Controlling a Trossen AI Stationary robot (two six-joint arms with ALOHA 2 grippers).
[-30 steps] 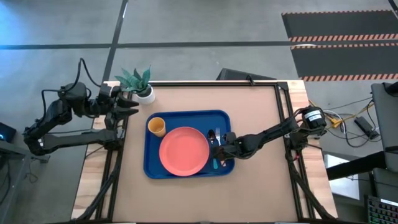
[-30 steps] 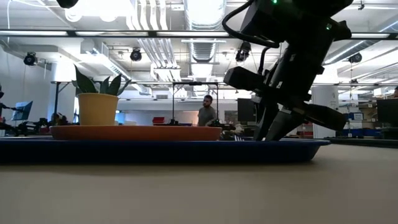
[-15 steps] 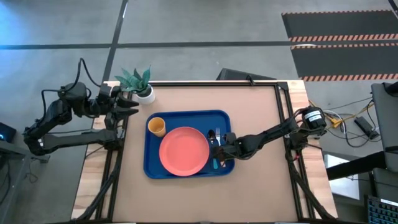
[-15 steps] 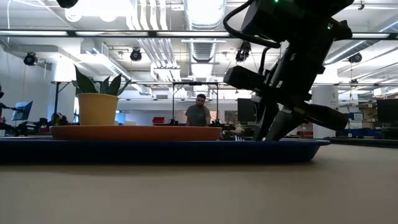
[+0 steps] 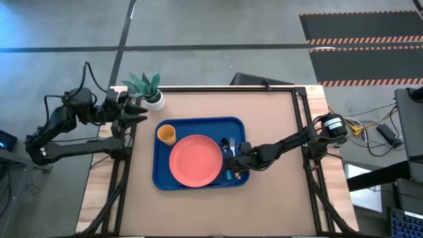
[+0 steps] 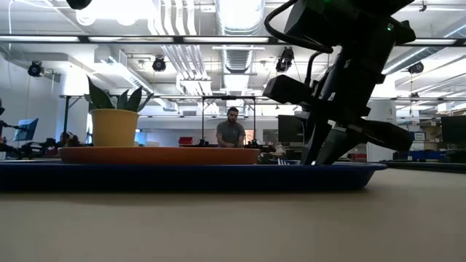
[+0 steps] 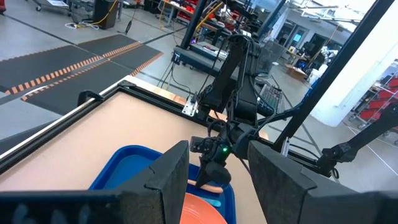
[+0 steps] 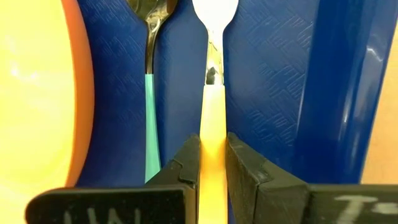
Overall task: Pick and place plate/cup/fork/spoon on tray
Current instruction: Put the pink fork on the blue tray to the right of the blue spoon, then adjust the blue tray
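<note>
— Four pieces are sitting on the tray point(image 5: 160, 173) now, am I reading that right?

— Yes, though I am still gripping the fork point(image 8: 211, 106) by its pale handle. My right gripper point(image 8: 211, 163) has barely shifted over the last second; the fork is lying flat beside the spoon point(image 8: 149, 93), right of the plate point(image 5: 195, 160), with the cup point(image 5: 166, 134) at the tray's far left corner.

— So what is left?

— Only letting go, I judge (the fingers point(image 8: 249, 174) are pinching narrowly on the handle). My arm is reaching low across the table's right side, while my left gripper point(image 7: 214, 180), fingers spread apart, is waiting off the left edge.
</note>
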